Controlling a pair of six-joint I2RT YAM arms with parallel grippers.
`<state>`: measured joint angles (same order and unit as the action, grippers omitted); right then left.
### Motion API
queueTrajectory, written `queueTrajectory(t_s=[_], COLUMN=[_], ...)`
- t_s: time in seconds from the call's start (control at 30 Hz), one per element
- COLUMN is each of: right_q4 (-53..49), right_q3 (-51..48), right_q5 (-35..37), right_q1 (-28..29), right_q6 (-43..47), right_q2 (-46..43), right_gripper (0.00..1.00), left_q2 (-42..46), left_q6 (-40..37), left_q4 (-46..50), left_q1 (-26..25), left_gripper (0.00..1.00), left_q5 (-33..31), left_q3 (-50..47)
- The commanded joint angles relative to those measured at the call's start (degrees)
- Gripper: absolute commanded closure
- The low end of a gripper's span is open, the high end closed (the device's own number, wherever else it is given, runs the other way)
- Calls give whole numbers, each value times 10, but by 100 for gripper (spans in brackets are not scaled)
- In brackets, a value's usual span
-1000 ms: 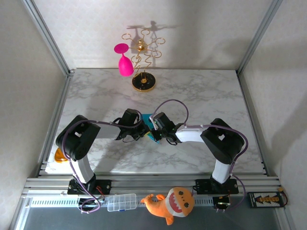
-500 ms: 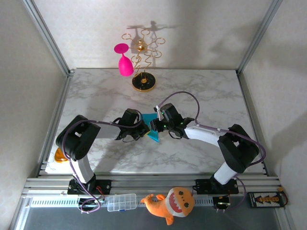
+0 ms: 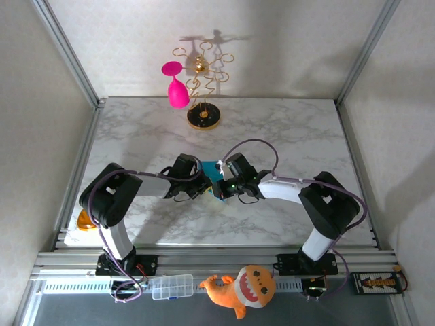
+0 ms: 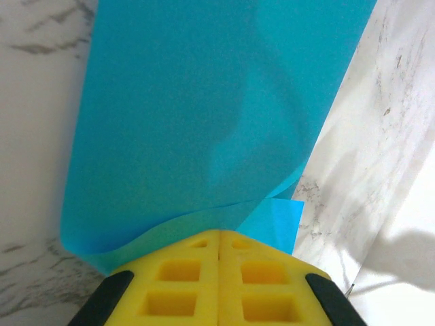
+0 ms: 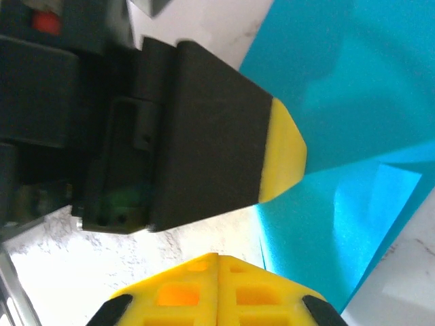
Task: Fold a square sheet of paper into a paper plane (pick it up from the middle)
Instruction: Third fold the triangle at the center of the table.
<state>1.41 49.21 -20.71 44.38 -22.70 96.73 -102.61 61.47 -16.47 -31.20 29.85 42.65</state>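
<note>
Left wrist: left gripper [image 4: 219, 234] pinches the square sheet of paper [image 4: 204, 102], right gripper [image 5: 217, 257] clenched beside it; we judge an early fold, crease next.

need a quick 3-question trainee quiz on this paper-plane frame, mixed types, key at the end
1. True or false: the pink goblet stands on the marble table beside the square sheet of paper.
2. Where is the sheet? A) under the gold stand; B) mid-table, where the left gripper and the right gripper meet; C) at the table's far right corner.
3. Fill in: the jaws of both grippers are ___.
Key: 1 false, it hangs upside down on the gold stand at the far side; 2 B; 3 shut.
</note>
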Motion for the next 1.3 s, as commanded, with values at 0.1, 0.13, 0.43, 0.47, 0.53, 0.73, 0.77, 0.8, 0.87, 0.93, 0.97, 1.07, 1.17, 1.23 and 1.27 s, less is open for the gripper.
queueTrajectory(t_s=[0.1,0.13,0.43,0.47,0.53,0.73,0.77,0.8,0.87,0.93,0.97,1.07,1.17,1.23,1.27], right_q4=[-8,-8,-7,-6,-5,-1,-1,0,2,4,4,5,6,10,12], right_q3=[-1,-2,-9,-10,-10,-14,-15,-16,-18,-21,-22,-23,-21,-24,-25], right_q5=[-20,-18,-14,-14,-14,-13,-13,-13,-12,-11,-11,-12,-14,-14,-13], right_q1=[-1,0,0,0,-1,-2,-2,-2,-2,-3,-3,-4,-5,-7,-9], right_q6=[-13,-14,-18,-19,-20,-24,-24,-24,-27,-28,-29,-31,-33,-38,-40], right_q2=[27,29,44,44,46,53,54,56,57,60,61,61,42,20,12], right_gripper=[92,92,92,92,92,92,92,92,92,92,92,92,92,92,92], left_q2=[-9,-9,-8,-8,-9,-12,-12,-13,-14,-15,-16,-18,-18,-17,-16], left_q6=[-10,-10,-10,-10,-10,-10,-10,-11,-12,-11,-12,-12,-12,-13,-13], left_q4=[22,22,20,20,18,16,15,14,14,14,14,14,16,17,18], left_q1=[-2,-2,-2,-2,-2,-2,-2,-2,-2,-2,-2,-2,-2,-1,-2], left_gripper=[94,93,93,93,92,92,91,91,90,90,90,90,90,91,90], left_q5=[-2,-1,1,1,2,4,4,4,4,4,4,4,3,2,2], left_q3=[9,10,15,16,16,18,18,18,18,18,18,17,17,17,17])
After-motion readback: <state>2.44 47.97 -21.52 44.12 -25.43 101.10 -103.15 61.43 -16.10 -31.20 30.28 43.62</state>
